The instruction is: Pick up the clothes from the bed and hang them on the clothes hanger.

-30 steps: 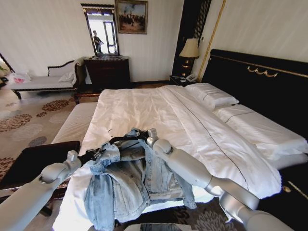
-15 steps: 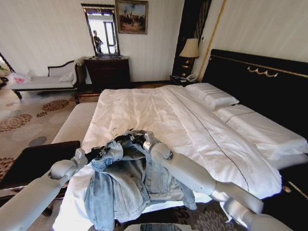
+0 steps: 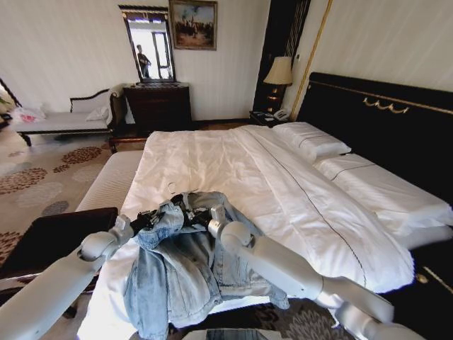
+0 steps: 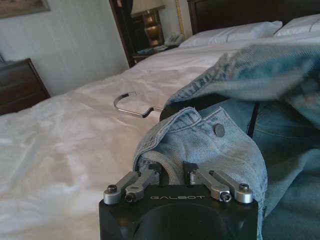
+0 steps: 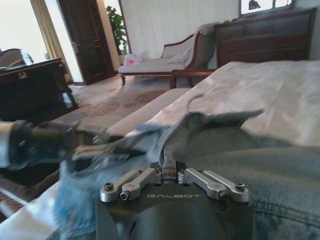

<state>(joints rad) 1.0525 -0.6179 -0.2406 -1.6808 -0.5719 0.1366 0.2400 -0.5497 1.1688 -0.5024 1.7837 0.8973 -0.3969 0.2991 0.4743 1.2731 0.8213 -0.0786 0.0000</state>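
Observation:
The light blue denim jacket (image 3: 187,265) lies bunched at the near edge of the bed (image 3: 233,163), its lower part hanging over the side. The black clothes hanger (image 4: 172,107) sits inside the collar, and its metal hook (image 4: 131,104) sticks out over the white sheet. My left gripper (image 3: 145,221) is shut on a fold of the jacket's shoulder (image 4: 200,145), next to a metal button. My right gripper (image 3: 198,216) is shut on the denim edge (image 5: 169,150) at the other side of the collar. The two grippers are close together.
A dark padded bench (image 3: 49,237) stands by my left arm, with a striped bench (image 3: 106,184) beyond it. The black headboard (image 3: 382,120) and pillows (image 3: 311,140) are at the right. A dresser (image 3: 159,105), a lamp (image 3: 279,74) and a chaise (image 3: 67,117) line the far wall.
Both grippers have drawn closer together over the jacket's collar. The left moved right and the right moved left. The denim between them has bunched up.

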